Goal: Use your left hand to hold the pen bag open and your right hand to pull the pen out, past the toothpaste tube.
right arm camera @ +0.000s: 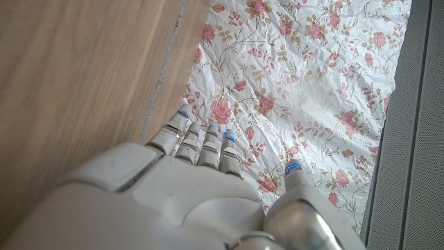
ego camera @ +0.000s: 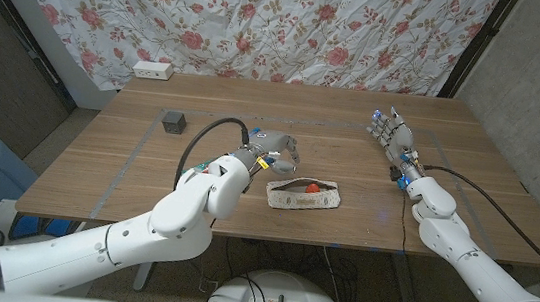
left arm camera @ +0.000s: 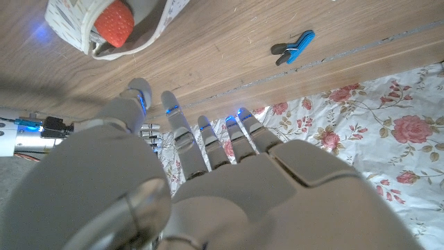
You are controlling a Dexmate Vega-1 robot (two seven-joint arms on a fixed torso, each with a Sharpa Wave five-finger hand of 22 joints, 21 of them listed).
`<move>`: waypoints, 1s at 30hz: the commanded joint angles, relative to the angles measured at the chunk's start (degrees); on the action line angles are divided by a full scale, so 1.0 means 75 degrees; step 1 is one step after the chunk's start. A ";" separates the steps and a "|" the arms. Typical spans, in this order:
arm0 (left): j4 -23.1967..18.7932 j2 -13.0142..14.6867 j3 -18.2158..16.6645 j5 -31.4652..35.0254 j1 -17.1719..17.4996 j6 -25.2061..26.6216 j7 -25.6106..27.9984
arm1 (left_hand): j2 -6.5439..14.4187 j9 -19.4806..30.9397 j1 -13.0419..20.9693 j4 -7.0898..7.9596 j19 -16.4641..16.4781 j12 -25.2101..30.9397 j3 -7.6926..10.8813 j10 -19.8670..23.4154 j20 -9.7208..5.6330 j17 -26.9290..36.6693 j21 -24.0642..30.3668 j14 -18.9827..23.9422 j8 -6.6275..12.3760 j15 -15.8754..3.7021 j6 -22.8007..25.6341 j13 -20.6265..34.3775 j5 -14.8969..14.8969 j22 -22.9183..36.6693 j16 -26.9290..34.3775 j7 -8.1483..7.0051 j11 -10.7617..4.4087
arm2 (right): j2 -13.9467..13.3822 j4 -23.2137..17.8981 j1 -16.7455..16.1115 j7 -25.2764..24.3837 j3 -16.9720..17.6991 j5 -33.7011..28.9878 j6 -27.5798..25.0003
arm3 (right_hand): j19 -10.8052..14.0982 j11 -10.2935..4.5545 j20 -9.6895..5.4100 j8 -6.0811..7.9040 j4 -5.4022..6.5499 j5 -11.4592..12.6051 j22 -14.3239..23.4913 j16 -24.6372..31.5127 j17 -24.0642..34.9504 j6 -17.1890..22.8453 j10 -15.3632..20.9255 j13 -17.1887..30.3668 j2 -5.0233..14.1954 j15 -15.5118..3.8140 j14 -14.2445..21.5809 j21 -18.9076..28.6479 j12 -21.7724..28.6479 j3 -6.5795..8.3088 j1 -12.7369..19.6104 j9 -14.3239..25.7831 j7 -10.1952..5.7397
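The pen bag (ego camera: 303, 196), white with a dark print, lies on the wooden table near its front edge. Its mouth (left arm camera: 97, 38) gapes, and a red rounded object (left arm camera: 113, 21) sits inside next to something pale grey (left arm camera: 146, 10). I cannot make out a pen. My left hand (ego camera: 275, 153) hovers just behind the bag's left end with fingers (left arm camera: 182, 132) spread, holding nothing and clear of the bag. My right hand (ego camera: 393, 139) stands far off at the table's right, fingers (right arm camera: 198, 142) extended and empty.
A black cube (ego camera: 174, 121) sits at the left of the table and a white power strip (ego camera: 153, 70) lies at its far left edge. A blue clip (left arm camera: 293, 45) lies on the wood. The flowered curtain (ego camera: 313, 25) hangs behind the table.
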 commanded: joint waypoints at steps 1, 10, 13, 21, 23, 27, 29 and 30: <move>0.0335 -0.0558 -0.0015 0.1636 0.0476 -0.0240 -0.0855 | -0.0037 0.0040 0.0172 0.0011 0.0064 0.0001 -0.0080 0.0123 -0.0024 0.0043 -0.0017 0.0095 0.0043 -0.0583 0.0243 0.0029 0.0045 0.0025 0.0013 -0.0022 -0.0028 | -0.0037 0.0026 -0.0061 0.0154 0.0047 0.0108 0.0049 | 0.0043 0.0033 0.0000 0.0041 -0.0019 0.0025 0.0017 0.0053 0.0011 0.0065 0.0053 -0.0005 0.0060 -0.0004 0.0069 0.0023 0.0026 0.0008 0.0016 0.0019 -0.0006; 0.0706 -0.1049 -0.0233 0.2589 0.0909 -0.0622 -0.1285 | -0.0057 0.0046 0.0304 0.0023 0.0052 -0.0006 -0.0125 0.0176 -0.0016 0.0043 -0.0020 0.0123 0.0012 -0.0613 0.0356 0.0028 0.0049 0.0026 0.0014 -0.0023 -0.0030 | -0.0014 0.0135 -0.0016 0.0266 0.0070 0.0153 0.0118 | 0.0050 0.0022 0.0006 0.0042 0.0010 0.0023 0.0018 0.0061 0.0012 0.0087 0.0058 -0.0005 0.0070 0.0001 0.0073 0.0024 0.0026 -0.0001 -0.0031 0.0019 -0.0014; 0.0791 -0.1116 -0.0302 0.2891 0.1032 -0.0873 -0.1417 | -0.0060 0.0047 0.0331 0.0026 0.0048 -0.0008 -0.0135 0.0183 -0.0014 0.0043 -0.0021 0.0119 0.0003 -0.0615 0.0374 0.0028 0.0050 0.0026 0.0010 -0.0021 -0.0032 | -0.0011 0.0147 -0.0014 0.0295 0.0073 0.0175 0.0110 | 0.0052 0.0017 0.0006 0.0040 0.0017 0.0022 0.0018 0.0062 0.0012 0.0087 0.0058 -0.0005 0.0066 -0.0004 0.0074 0.0024 0.0025 -0.0006 -0.0044 0.0019 -0.0016; 0.1090 -0.1630 -0.0518 0.3643 0.1436 -0.1115 -0.1627 | -0.0064 0.0051 0.0424 0.0030 0.0046 -0.0015 -0.0162 0.0209 -0.0007 0.0043 -0.0020 0.0139 -0.0015 -0.0626 0.0451 0.0028 0.0054 0.0026 0.0011 -0.0057 -0.0036 | -0.0020 0.0175 -0.0011 0.0362 0.0080 0.0203 0.0110 | 0.0058 0.0026 0.0008 0.0036 0.0029 0.0023 0.0018 0.0059 0.0002 0.0093 0.0060 -0.0006 0.0063 0.0006 0.0072 0.0025 0.0025 -0.0005 -0.0066 0.0018 -0.0018; 0.1148 -0.1728 -0.0570 0.3748 0.1519 -0.1224 -0.1631 | -0.0065 0.0052 0.0444 0.0031 0.0043 -0.0010 -0.0168 0.0230 -0.0008 0.0043 -0.0021 0.0149 -0.0015 -0.0630 0.0480 0.0029 0.0055 0.0027 0.0013 -0.0058 -0.0040 | -0.0020 0.0190 -0.0007 0.0391 0.0085 0.0216 0.0121 | 0.0059 0.0034 0.0013 0.0034 0.0029 0.0023 0.0018 0.0058 -0.0001 0.0090 0.0062 -0.0006 0.0062 0.0003 0.0073 0.0025 0.0025 -0.0004 -0.0067 0.0018 -0.0019; 0.1316 -0.2061 -0.0612 0.4150 0.1654 -0.1253 -0.1787 | -0.0066 0.0054 0.0494 0.0036 0.0026 -0.0017 -0.0187 0.0239 0.0002 0.0044 -0.0026 0.0149 -0.0025 -0.0625 0.0528 0.0029 0.0055 0.0027 0.0010 -0.0033 -0.0040 | -0.0022 0.0202 -0.0004 0.0419 0.0090 0.0228 0.0127 | 0.0059 0.0033 0.0013 0.0032 0.0031 0.0025 0.0018 0.0056 -0.0006 0.0091 0.0065 -0.0006 0.0062 0.0007 0.0073 0.0024 0.0025 -0.0001 -0.0072 0.0018 -0.0019; 0.1396 -0.2186 -0.0603 0.4405 0.1680 -0.1323 -0.1899 | -0.0067 0.0055 0.0518 0.0039 0.0020 -0.0021 -0.0198 0.0241 0.0010 0.0044 -0.0027 0.0150 -0.0019 -0.0625 0.0582 0.0029 0.0055 0.0027 0.0008 -0.0032 -0.0045 | -0.0020 0.0208 -0.0002 0.0437 0.0091 0.0239 0.0126 | 0.0060 0.0034 0.0012 0.0032 0.0033 0.0025 0.0018 0.0055 -0.0008 0.0093 0.0068 -0.0006 0.0061 0.0001 0.0070 0.0024 0.0026 -0.0001 -0.0076 0.0018 -0.0026; 0.1444 -0.2274 -0.0599 0.4551 0.1703 -0.1327 -0.1949 | -0.0067 0.0055 0.0525 0.0040 0.0017 -0.0022 -0.0201 0.0241 0.0004 0.0044 -0.0028 0.0147 -0.0021 -0.0626 0.0586 0.0029 0.0055 0.0027 0.0007 -0.0029 -0.0046 | -0.0022 0.0212 0.0000 0.0446 0.0088 0.0238 0.0123 | 0.0062 0.0039 0.0013 0.0031 0.0033 0.0025 0.0018 0.0055 -0.0009 0.0093 0.0066 -0.0006 0.0060 0.0001 0.0071 0.0025 0.0025 -0.0001 -0.0077 0.0018 -0.0022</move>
